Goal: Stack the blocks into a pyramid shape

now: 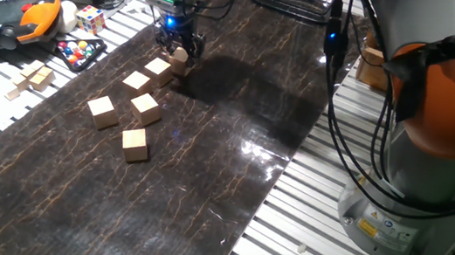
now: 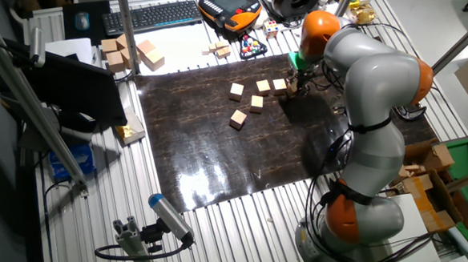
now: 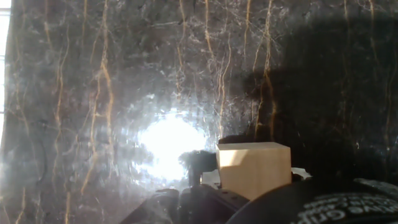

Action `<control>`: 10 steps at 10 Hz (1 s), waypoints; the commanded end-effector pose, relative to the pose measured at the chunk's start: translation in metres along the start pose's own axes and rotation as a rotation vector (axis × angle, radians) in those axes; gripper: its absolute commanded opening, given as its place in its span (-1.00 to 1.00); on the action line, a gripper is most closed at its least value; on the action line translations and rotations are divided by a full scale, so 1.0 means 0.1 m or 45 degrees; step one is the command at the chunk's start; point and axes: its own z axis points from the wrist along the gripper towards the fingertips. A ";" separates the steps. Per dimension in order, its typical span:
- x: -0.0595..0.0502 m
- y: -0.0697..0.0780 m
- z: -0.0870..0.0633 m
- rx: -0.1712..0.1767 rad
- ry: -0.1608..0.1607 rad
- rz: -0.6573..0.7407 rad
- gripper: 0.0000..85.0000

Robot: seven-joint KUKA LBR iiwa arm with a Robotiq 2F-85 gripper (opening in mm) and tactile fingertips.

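Note:
Six light-tan wooden blocks show. Five lie loose on the dark marble-patterned mat [image 1: 204,169]: one near the gripper [image 1: 158,69], then others toward the front [image 1: 137,81], [image 1: 145,108], [image 1: 103,112], [image 1: 134,144]. My gripper [image 1: 179,51] is at the mat's far end, shut on the sixth block [image 1: 181,55], low over the mat beside the nearest loose block. In the hand view the held block [image 3: 254,167] sits between the dark fingers [image 3: 198,169]. In the other fixed view the gripper [image 2: 295,88] is just right of the block group [image 2: 256,102].
Left of the mat are a multicoloured puzzle cube [image 1: 90,18], a tray of coloured balls [image 1: 79,52], pale flat wooden pieces [image 1: 36,78] and an orange teach pendant [image 1: 8,19]. The robot base [image 1: 412,196] stands right of the mat, with hanging cables [image 1: 337,63].

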 end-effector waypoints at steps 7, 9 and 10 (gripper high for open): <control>-0.03 0.08 0.06 -0.036 -0.018 0.121 -0.98; -0.02 0.15 0.06 -0.027 -0.005 0.116 -0.98; 0.00 0.22 0.05 -0.014 0.009 0.136 -0.98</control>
